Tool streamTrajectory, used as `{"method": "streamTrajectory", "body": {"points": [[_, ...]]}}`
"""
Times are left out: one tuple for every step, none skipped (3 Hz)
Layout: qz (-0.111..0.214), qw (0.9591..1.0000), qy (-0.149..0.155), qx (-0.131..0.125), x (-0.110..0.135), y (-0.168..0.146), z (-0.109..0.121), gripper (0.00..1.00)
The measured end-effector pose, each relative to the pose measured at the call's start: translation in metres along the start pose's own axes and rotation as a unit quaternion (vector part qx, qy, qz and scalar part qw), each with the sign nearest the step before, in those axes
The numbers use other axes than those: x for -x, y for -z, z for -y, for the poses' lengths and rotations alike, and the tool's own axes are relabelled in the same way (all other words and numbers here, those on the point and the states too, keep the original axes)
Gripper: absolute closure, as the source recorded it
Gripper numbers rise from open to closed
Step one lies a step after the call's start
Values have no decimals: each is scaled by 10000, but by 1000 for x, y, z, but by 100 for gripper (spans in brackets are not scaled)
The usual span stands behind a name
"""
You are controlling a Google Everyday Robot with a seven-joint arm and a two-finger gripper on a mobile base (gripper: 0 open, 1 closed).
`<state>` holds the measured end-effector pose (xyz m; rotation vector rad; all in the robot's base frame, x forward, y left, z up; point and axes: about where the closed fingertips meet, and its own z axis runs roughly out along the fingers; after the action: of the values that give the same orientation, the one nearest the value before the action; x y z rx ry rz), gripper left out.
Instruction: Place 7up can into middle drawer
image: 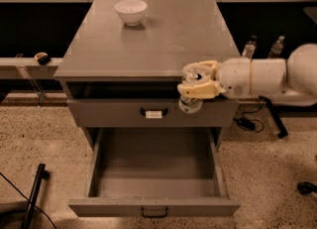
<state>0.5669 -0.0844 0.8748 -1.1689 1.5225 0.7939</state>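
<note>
My gripper (194, 81) reaches in from the right on a white arm and is shut on the 7up can (189, 105). The can is held upright, its silver top showing between the tan fingers (200, 90). It hangs in front of the cabinet's top edge, over the right part of the labelled drawer front (153, 113). The middle drawer (101, 171) is pulled fully open below. It is deep, grey and empty inside, with a small dark handle (154, 212) on its front. The can is above the drawer's back right area.
A white bowl (131, 11) stands at the back left of the cabinet top (148, 39). Two bottles (249, 48) stand behind the arm on the right. A dark pole (33, 193) and cables lie on the speckled floor at left.
</note>
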Motion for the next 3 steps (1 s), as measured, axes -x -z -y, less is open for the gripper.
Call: {"method": "streamTrajectory", "body": {"points": [[812, 9954, -410, -293, -75, -9, -17, 100], [1029, 9927, -480, -401, -156, -8, -43, 100], [1047, 9926, -480, -393, -157, -9, -43, 100]]}}
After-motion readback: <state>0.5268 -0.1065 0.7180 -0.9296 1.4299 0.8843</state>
